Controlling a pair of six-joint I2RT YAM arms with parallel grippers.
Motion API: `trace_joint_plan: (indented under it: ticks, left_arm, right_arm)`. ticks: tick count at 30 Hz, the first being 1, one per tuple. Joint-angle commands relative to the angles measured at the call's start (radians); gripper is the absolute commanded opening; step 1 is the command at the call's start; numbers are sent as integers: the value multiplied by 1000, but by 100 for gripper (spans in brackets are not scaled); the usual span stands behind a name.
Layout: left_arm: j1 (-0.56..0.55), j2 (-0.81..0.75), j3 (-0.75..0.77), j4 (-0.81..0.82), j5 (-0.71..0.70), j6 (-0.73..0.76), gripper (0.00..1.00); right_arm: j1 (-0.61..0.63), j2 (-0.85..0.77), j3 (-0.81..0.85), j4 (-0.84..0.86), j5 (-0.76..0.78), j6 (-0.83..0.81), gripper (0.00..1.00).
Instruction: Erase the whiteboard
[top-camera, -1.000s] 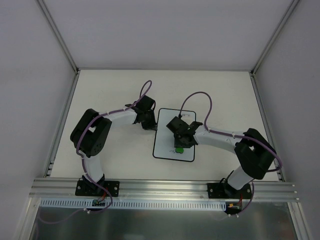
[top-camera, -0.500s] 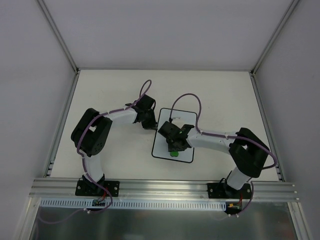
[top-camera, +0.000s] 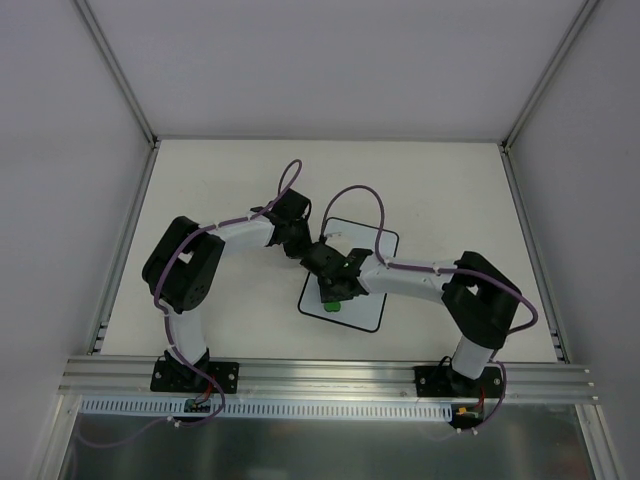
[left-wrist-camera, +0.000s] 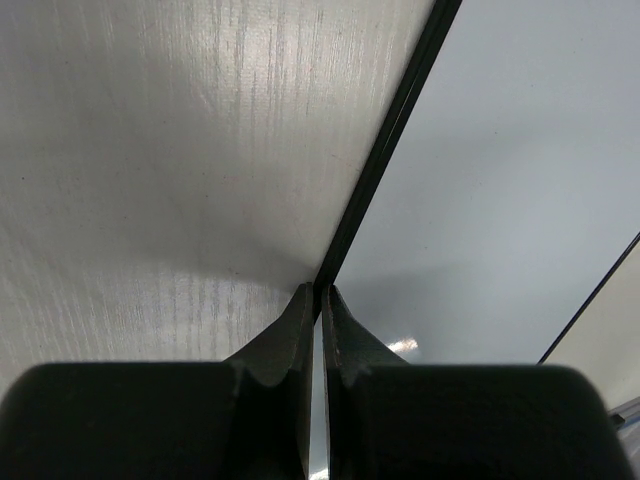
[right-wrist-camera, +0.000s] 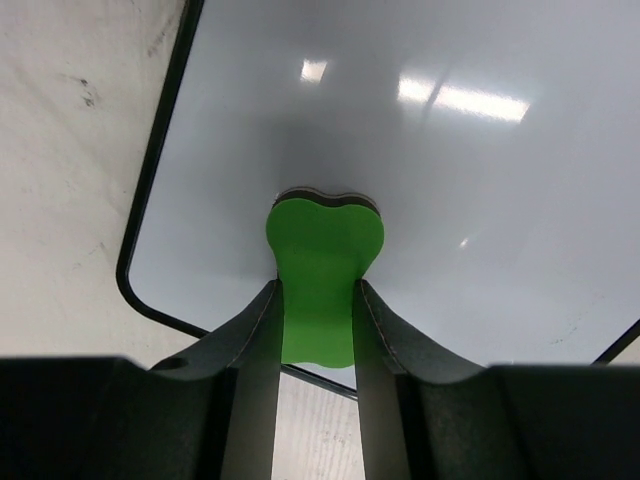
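1. Top external view: the whiteboard (top-camera: 365, 305) lies flat on the table (top-camera: 220, 190), about mid-table and turned a little askew, between the two arms.
2. The left gripper (left-wrist-camera: 320, 298) has its jaws nearly together with the board's thin rim pinched between them. In its wrist view the tips sit right at the board's thin black border, toward the far end of the edge on the left arm's side. Whether they press down or only grip, I cannot tell.
3. The right gripper (right-wrist-camera: 318, 290) is closed partway on a green eraser (right-wrist-camera: 323, 255), pinching its narrow waist. The eraser's face rests on the white surface near the rounded corner closest to the arm bases, on the left arm's side.
4. The stretch of board in both wrist views looks clean and glossy, with lamp reflections and no writing that I can see. From above, the arms hide part of it.
5. My guess on handling: the board is thin, stiff and light with a slick face, so it would likely skid on the table under a sideways rub.
6. I'd say it needs no lifting. It wants pinning at the rim or a corner, off the writing area, while the eraser does the rubbing. It lies flat, but its rim can be pinched.
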Motion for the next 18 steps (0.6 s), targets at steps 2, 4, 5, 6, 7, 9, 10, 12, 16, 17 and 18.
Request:
trace_joint_plan:
  ticks: [2,4,5,6,7,9,10,12,16,17,18]
  left_arm:
    - [-25,65,-45,-59,-18,-25,0]
    - [-24,63,-51,-57,-18,-25,0]
    - [-25,60,-53,-54,-19,-24,0]
    - [-25,59,-54,-54,-21,-24,0]
    - [-24,57,-56,-54,-22,-22,0]
    - [-24,56,-56,-54,-27,-18,0]
    - [-24,54,-56,-54,-28,-16,0]
    - [-22,54,-54,-54,-36,-13,0]
    - [-17,51,-48,-56,-44,-2,0]
    - [-16,50,-47,-56,-44,2,0]
    - [-13,44,-47,-56,-45,4,0]
  right_arm:
    - [0,50,60,51,65,21,0]
    - [-5,55,65,50,94,38,0]
    - [-10,49,60,51,120,46,0]
    - [-16,45,56,51,131,52,0]
    - [-32,39,33,51,140,61,0]
    - [-51,3,0,50,165,84,0]
    - [-72,-13,-18,48,173,90,0]
    - [-101,-72,-84,47,171,104,0]
    - [-218,-187,-156,47,165,54,0]
    - [-246,-217,-170,45,162,40,0]
    - [-281,-247,-197,42,164,25,1]
